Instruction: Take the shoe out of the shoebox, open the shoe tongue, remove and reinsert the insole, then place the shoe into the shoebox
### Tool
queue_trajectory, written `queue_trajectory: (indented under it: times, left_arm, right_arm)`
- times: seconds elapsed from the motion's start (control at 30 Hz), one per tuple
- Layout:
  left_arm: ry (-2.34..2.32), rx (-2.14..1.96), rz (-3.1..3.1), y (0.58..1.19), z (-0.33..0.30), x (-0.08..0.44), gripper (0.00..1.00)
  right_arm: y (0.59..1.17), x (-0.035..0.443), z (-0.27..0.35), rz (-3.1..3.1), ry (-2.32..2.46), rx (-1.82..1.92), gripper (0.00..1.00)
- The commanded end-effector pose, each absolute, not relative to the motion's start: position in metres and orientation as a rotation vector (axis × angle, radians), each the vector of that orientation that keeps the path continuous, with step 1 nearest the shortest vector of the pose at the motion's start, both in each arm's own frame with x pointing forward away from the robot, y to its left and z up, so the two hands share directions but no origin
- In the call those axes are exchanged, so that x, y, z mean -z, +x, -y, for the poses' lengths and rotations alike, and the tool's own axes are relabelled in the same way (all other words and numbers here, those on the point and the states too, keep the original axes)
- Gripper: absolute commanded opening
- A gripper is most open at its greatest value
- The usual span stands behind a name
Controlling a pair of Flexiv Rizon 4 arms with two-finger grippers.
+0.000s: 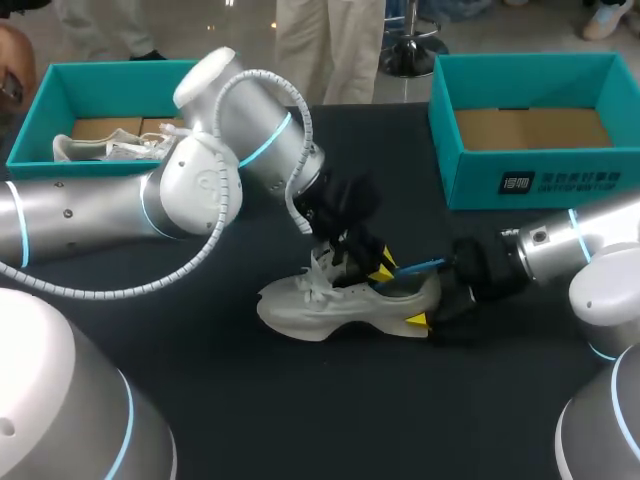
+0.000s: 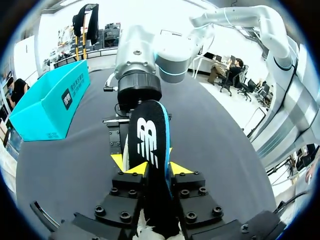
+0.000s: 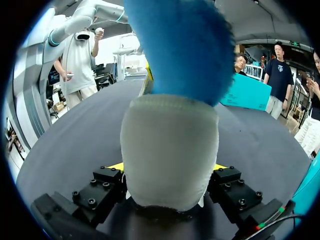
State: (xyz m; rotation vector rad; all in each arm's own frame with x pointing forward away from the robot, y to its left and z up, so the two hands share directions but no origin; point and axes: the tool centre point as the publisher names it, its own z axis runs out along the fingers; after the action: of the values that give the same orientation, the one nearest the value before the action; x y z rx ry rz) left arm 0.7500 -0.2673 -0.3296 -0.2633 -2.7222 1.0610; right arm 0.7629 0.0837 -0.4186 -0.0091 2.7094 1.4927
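Left tool clamps the blue-topped black insole; right tool clamps the heel of the white mesh sneaker on the black table.

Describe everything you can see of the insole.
The insole is thin and flat: one face black with a white logo, the other fuzzy blue, with a blue edge. It stands on edge over the opening of the shoe, pinched by the left gripper; its free end reaches past the heel toward the right gripper.

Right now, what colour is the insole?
Insole: blue on one face, black on the other; blue clearest in right wrist view.
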Motion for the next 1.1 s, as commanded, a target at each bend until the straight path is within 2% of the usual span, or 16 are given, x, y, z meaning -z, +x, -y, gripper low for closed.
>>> queue_trajectory:
  times: [0.03,0.13,0.27,0.53,1.0,1.03,1.1]
  left_arm:
    - [-0.235,-1.112,2.770,0.738,0.261,0.334,0.39]
    - [-0.226,-1.113,2.807,0.737,0.260,0.335,0.38]
    - [-0.214,-1.124,2.873,0.736,0.260,0.336,0.44]
    - [-0.190,-1.173,2.917,0.735,0.263,0.337,0.35]
    - [-0.134,-1.177,3.013,0.745,0.267,0.344,0.33]
    - [-0.130,-1.172,3.029,0.746,0.267,0.344,0.28]
    - [-0.125,-1.163,3.037,0.747,0.266,0.345,0.09]
  right_arm:
    - [0.763,0.419,-0.085,-2.712,-0.008,-1.486,0.00]
    - [0.763,0.419,-0.085,-2.712,-0.008,-1.486,0.00]
    - [0.763,0.419,-0.085,-2.712,-0.008,-1.486,0.00]
    - [0.763,0.419,-0.085,-2.712,-0.008,-1.486,0.00]
    - [0.763,0.419,-0.085,-2.712,-0.008,-1.486,0.00]
    - [0.763,0.419,-0.085,-2.712,-0.008,-1.486,0.00]
    - [0.763,0.419,-0.085,-2.712,-0.008,-1.486,0.00]
